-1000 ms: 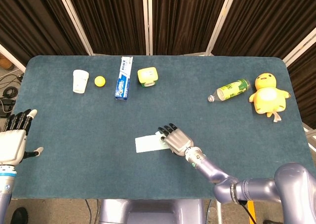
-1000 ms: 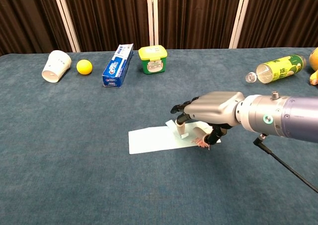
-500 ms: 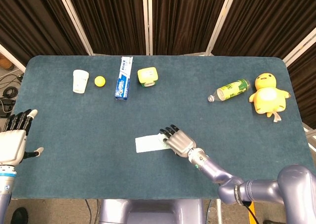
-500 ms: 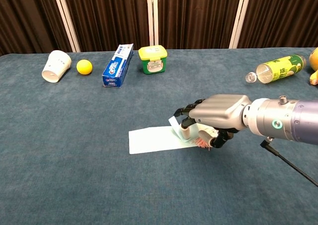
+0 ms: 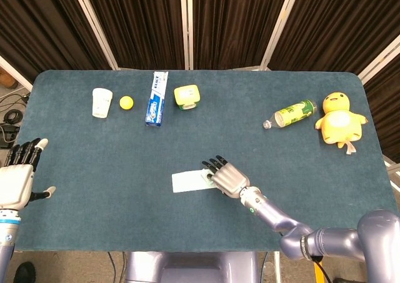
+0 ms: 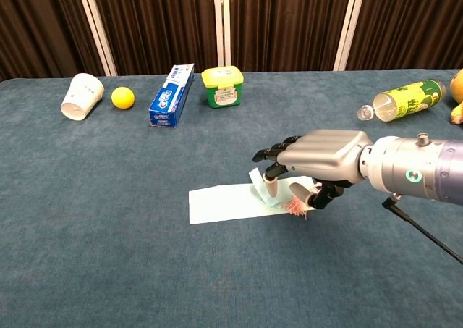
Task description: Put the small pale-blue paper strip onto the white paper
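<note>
A pale sheet of paper [image 6: 224, 205] lies flat on the blue table near its front middle, also seen in the head view [image 5: 186, 182]. My right hand [image 6: 318, 161] hovers over the sheet's right end, fingers curved down. A small pale-blue strip [image 6: 257, 182] stands bent up off the sheet, against one fingertip. A small pink frayed bit [image 6: 296, 208] shows under the palm. In the head view the right hand [image 5: 226, 177] hides the strip. My left hand [image 5: 19, 175] hangs off the table's left edge, fingers spread and holding nothing.
Along the back stand a tipped white cup [image 6: 79, 95], a yellow ball [image 6: 123, 97], a blue toothpaste box [image 6: 172, 95] and a yellow-lidded tub [image 6: 222, 86]. A green bottle [image 6: 403, 100] lies at the right, beside a yellow plush chick [image 5: 339, 121].
My right hand has barely moved, and the strip still stands up off the sheet. The sheet has hardly moved. The left hand has not moved.
</note>
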Controlling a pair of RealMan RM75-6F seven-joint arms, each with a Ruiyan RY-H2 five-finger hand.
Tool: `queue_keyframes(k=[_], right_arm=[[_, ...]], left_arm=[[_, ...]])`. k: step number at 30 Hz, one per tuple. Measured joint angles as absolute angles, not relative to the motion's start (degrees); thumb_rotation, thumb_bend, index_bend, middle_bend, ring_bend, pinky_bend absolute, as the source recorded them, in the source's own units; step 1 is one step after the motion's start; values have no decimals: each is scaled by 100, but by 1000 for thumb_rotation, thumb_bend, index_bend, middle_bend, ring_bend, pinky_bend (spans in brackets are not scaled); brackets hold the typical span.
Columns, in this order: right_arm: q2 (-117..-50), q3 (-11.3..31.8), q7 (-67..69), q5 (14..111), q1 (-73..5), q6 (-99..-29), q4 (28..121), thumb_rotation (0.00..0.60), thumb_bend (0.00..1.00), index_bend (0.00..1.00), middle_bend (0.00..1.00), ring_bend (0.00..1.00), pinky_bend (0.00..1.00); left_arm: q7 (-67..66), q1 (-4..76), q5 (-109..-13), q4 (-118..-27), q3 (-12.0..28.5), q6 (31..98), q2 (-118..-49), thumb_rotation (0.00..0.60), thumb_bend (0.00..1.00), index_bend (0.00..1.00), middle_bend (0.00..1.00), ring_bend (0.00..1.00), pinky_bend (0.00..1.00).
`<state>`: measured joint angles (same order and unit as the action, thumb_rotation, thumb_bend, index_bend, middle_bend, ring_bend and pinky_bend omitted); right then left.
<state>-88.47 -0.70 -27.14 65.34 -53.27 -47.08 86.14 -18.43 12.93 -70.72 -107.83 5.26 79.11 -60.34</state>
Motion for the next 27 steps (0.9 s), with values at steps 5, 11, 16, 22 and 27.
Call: queue_keyframes(k=[5, 11, 16, 22, 27], right_arm=[[-8770, -131, -2605, 6818, -5248, -4728, 8658, 600, 700, 373, 0, 0, 0], [-8814, -154, -2619, 6901, -5182, -4703, 8559, 600, 700, 373, 0, 0, 0], [-8868, -94, -2649, 6860, -5165, -4657, 8459, 600, 701, 373, 0, 0, 0], [-8902, -70, -2723, 6791, -5154, -4552, 8397, 600, 700, 381, 0, 0, 0], [-8924, -65, -2747, 6806, -5130, -4527, 8388, 600, 702, 382, 0, 0, 0]], left_arm=[[-1846, 1288, -7094, -10798, 523, 7911, -6032, 600, 0, 0, 0, 0, 0], [-1846, 1284, -7107, -10805, 521, 7903, -6030, 600, 0, 0, 0, 0, 0], [-1852, 1288, -7098, -10797, 523, 7887, -6036, 600, 0, 0, 0, 0, 0], [-1857, 1295, -7085, -10789, 528, 7867, -6042, 600, 0, 0, 0, 0, 0], [-1854, 1293, -7086, -10790, 533, 7867, -6043, 600, 0, 0, 0, 0, 0]])
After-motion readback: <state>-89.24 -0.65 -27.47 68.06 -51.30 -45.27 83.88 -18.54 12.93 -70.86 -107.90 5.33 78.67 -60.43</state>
